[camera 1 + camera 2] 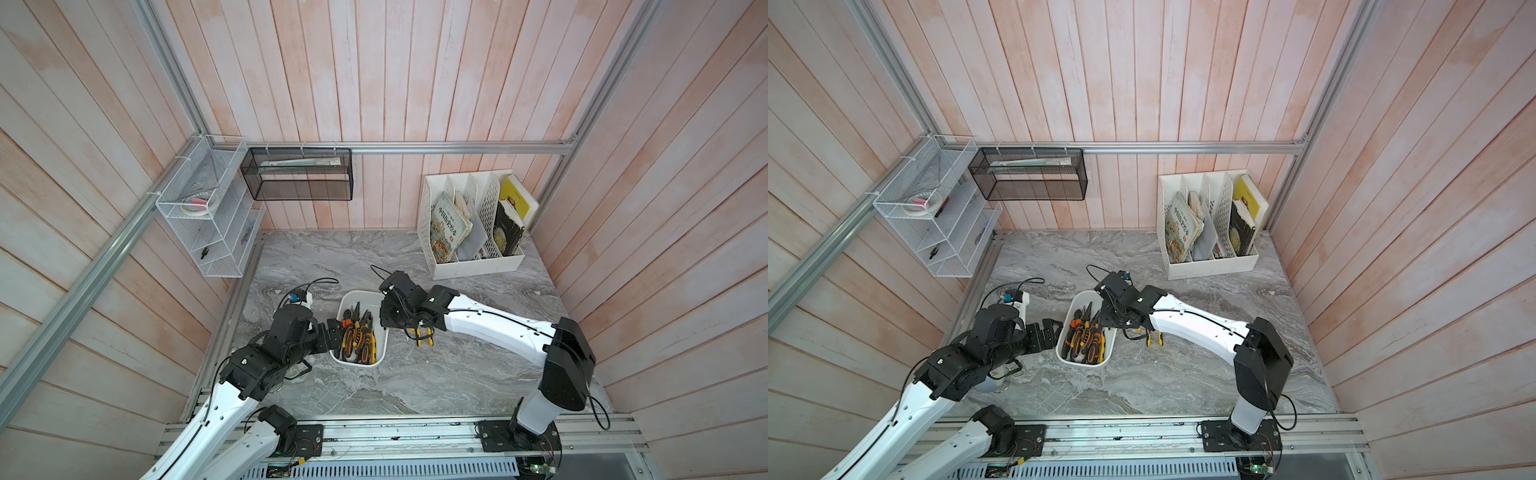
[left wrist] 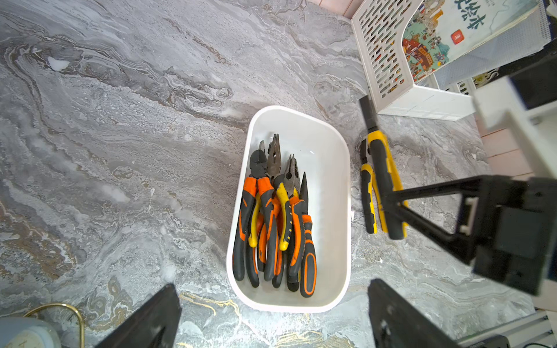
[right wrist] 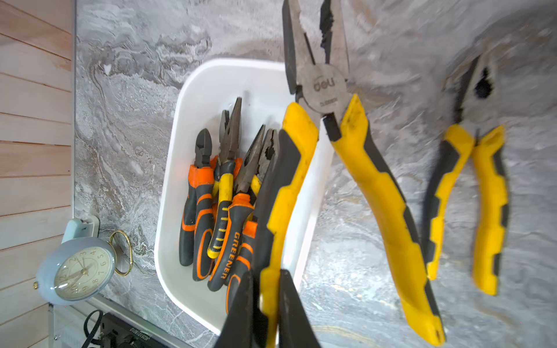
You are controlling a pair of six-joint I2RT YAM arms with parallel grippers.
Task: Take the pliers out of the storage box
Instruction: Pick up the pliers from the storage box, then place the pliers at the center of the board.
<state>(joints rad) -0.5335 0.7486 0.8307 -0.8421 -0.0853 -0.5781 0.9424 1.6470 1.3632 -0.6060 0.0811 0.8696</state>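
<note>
Slippage seemed likely: the right gripper (image 3: 268,281) pinched only one handle of the yellow-and-black steel pliers (image 3: 361,168), while the left gripper (image 2: 271,285) gaped empty.

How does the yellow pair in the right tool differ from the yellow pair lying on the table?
The held pliers are clamped by one handle in the right tool; the loose pliers lie free on the table. The held pliers' handles are splayed wide, jaws parted; the loose pliers' handles sit closer together. The held pliers hang beside the box; the loose pliers lie farther from it. Both have yellow-and-black handles and blunt steel jaws.
</note>
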